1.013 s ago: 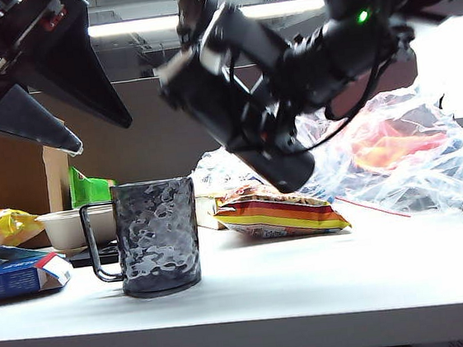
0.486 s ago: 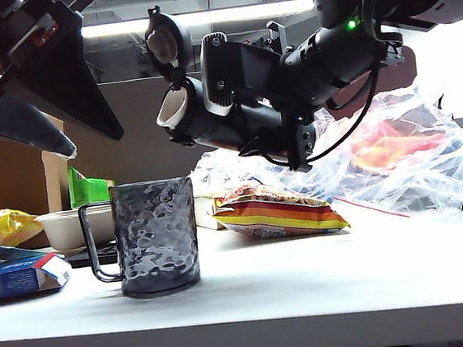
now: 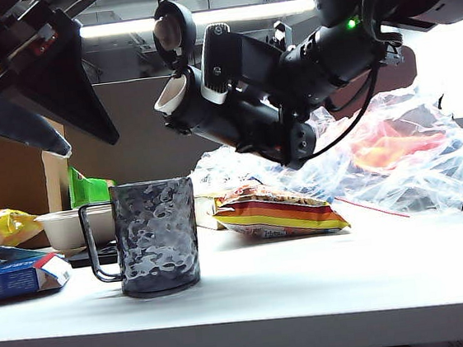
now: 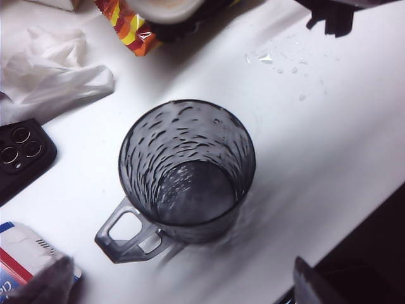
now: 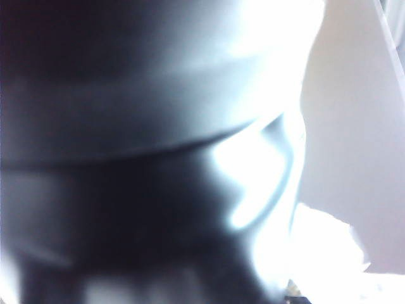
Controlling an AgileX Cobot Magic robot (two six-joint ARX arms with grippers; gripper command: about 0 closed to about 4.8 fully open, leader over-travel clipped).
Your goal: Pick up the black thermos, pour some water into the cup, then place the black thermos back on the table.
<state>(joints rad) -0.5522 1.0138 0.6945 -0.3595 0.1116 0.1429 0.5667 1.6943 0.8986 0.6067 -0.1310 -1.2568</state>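
The cup (image 3: 156, 235), a dark rippled mug with its handle to the left, stands on the white table (image 3: 349, 269). From above, in the left wrist view, the cup (image 4: 186, 168) shows its open mouth. Above and to its right, the black thermos (image 3: 234, 119) hangs tilted, its flip lid open and its pale spout (image 3: 171, 97) facing left, just above the cup's right rim. My right gripper (image 3: 253, 101) is shut on its body. In the right wrist view the thermos (image 5: 126, 190) is a dark blur. My left gripper (image 3: 89, 143) hovers open up left of the cup, holding nothing.
A striped snack bag (image 3: 277, 214) and a crumpled plastic bag (image 3: 395, 156) lie behind right. A pale bowl (image 3: 67, 228), a blue box (image 3: 14, 275) and a yellow bag (image 3: 1, 227) crowd the left. A phone (image 4: 19, 158) lies near the cup; droplets (image 4: 272, 60) dot the table.
My right gripper has rolled the thermos from a steep slant to a flatter tilt, bringing its open spout round to the left above the cup. The left gripper has hardly moved.
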